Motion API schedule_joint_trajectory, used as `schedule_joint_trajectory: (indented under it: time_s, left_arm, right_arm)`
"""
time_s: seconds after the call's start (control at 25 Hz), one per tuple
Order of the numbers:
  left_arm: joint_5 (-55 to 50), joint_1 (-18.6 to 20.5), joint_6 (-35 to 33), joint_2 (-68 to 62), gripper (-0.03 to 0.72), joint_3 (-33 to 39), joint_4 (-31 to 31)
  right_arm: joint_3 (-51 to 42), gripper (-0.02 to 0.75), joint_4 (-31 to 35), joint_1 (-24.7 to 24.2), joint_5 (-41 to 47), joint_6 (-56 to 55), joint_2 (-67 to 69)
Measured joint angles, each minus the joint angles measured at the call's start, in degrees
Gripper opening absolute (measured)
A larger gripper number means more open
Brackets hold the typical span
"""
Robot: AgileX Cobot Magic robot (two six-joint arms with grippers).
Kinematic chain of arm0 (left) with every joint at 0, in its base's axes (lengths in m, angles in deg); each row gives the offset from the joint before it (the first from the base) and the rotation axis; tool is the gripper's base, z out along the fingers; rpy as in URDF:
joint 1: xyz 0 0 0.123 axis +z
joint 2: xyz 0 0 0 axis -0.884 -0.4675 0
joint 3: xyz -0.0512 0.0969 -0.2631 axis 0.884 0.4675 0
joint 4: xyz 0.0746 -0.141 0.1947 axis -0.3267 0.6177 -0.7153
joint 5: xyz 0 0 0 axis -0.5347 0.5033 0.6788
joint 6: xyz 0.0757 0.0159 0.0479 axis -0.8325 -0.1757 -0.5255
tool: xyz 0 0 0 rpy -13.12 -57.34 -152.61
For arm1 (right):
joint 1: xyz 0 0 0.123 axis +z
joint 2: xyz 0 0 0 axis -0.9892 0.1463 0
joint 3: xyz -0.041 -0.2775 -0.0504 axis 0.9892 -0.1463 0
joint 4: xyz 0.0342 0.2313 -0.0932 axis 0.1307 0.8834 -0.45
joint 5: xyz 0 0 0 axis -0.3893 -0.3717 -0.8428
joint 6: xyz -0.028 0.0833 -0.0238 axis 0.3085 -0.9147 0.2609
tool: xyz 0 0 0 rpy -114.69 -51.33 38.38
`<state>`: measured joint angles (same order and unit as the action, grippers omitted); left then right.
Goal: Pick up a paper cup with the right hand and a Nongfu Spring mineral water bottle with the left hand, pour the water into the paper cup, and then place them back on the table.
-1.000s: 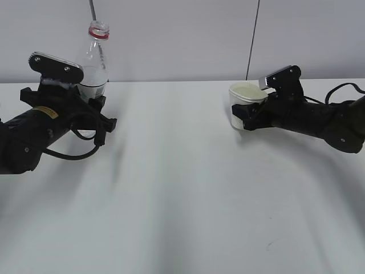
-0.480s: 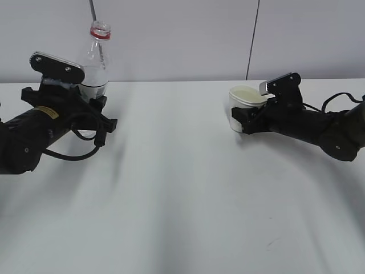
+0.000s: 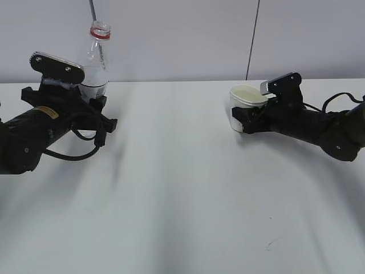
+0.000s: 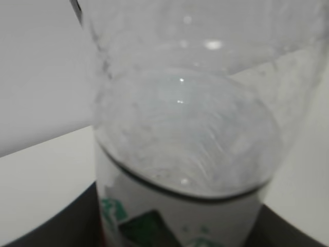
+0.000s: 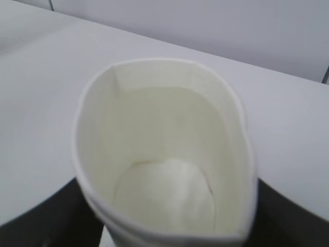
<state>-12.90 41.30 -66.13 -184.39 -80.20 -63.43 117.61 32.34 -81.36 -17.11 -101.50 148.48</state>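
The left hand is covering the lower half of the Nongfu Spring mineral water bottle, so its base is not showing. In the left wrist view the bottle is blurring and running off the frame at 12 and 6 o'clock. The right hand is masking the paper cup at 6 o'clock; the cup's foot is getting cropped.

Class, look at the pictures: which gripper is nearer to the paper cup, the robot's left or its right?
The right. The right gripper is closed around the paper cup, squeezing its rim oval. The left gripper is far across the table, around the water bottle.
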Motion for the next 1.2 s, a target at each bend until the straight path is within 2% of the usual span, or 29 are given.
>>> schedule_joint_trajectory:
  time_s: [0.12,0.28,0.36,0.84,1.2]
  left_arm:
    - [0.0,0.0,0.0,0.0,0.368,0.0,0.0]
    - [0.0,0.0,0.0,0.0,0.368,0.0,0.0]
    - [0.0,0.0,0.0,0.0,0.368,0.0,0.0]
    - [0.0,0.0,0.0,0.0,0.368,0.0,-0.05]
    - [0.0,0.0,0.0,0.0,0.368,0.0,-0.05]
  right_arm:
    - [0.0,0.503,0.22,0.0,0.0,0.0,0.0]
    - [0.0,0.6,0.22,-0.02,-0.23,0.0,0.0]
    - [0.0,0.615,0.22,-0.02,-0.27,0.0,0.0]
    - [0.0,0.613,-0.68,-0.12,-0.38,-1.1,0.0]
    - [0.0,0.596,-0.89,-0.12,3.34,-2.28,0.0]
